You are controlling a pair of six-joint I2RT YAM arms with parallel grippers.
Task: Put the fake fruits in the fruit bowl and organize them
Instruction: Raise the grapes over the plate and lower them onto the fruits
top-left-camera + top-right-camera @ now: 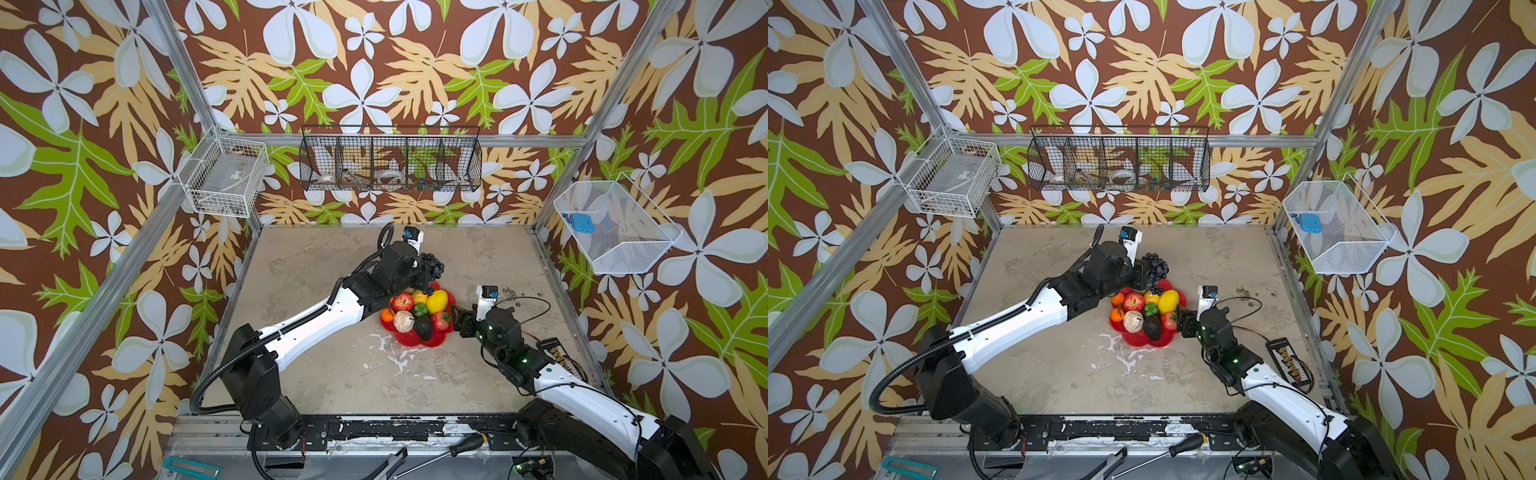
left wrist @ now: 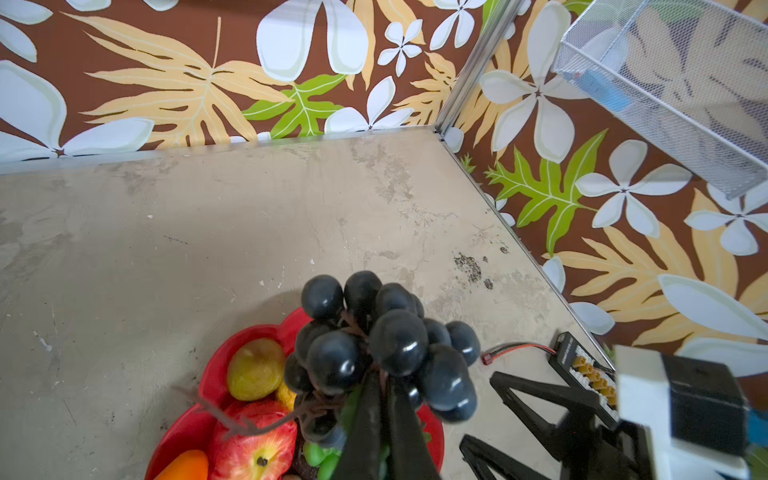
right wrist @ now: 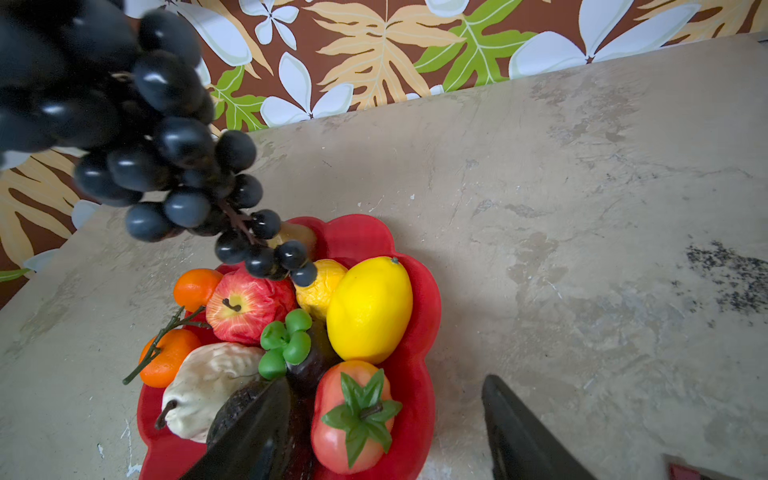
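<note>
My left gripper (image 2: 384, 378) is shut on the stem of the black grape bunch (image 2: 374, 340), which hangs in the air over the far edge of the red fruit bowl (image 3: 419, 374) in both top views (image 1: 434, 266) (image 1: 1155, 268). In the bowl lie a big yellow lemon (image 3: 370, 307), a red apple (image 3: 245, 307), a tomato (image 3: 353, 419), a dark avocado (image 3: 241, 407), a cream lumpy piece (image 3: 208, 382), two stemmed oranges (image 3: 170, 355) and a pear (image 2: 255, 368). My right gripper (image 3: 386, 386) stands open at the bowl's right rim, its fingers either side of the tomato without touching it.
A black wire basket (image 1: 390, 164) hangs on the back wall, and white wire baskets hang at the left (image 1: 224, 176) and right (image 1: 615, 226). A black connector strip (image 1: 561, 357) with cables lies right of my right arm. A screwdriver (image 1: 453, 451) rests on the front rail.
</note>
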